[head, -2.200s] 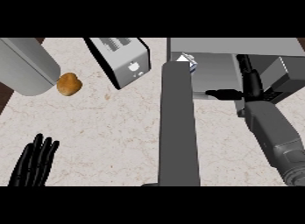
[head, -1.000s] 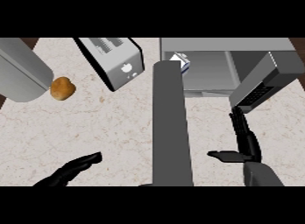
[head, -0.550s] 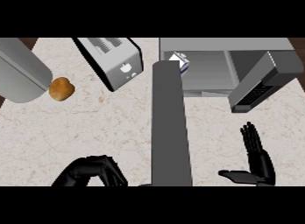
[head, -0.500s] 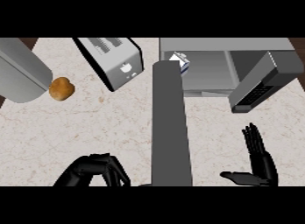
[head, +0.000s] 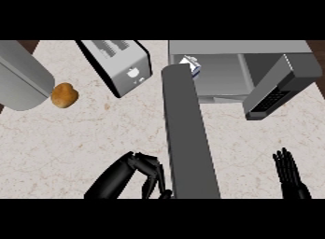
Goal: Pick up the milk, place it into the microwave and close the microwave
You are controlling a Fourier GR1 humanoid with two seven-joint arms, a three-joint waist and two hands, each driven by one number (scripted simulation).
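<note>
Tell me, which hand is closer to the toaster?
Left. The left hand is below the toaster, slightly to its right; the right hand is far off at the lower right.

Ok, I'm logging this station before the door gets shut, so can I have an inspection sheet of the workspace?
Surface: pale marbled counter.
Job's things: milk carton apparently inside the microwave, at its left; microwave door open.
Clutter: toaster; brown rounded food item; large grey rounded body.
Hands: left hand curled, holding nothing; right hand open, fingers up, at the lower right edge.
Cables: nothing seen.
Surroundings: grey bar down the middle, hiding part of the carton.
</note>
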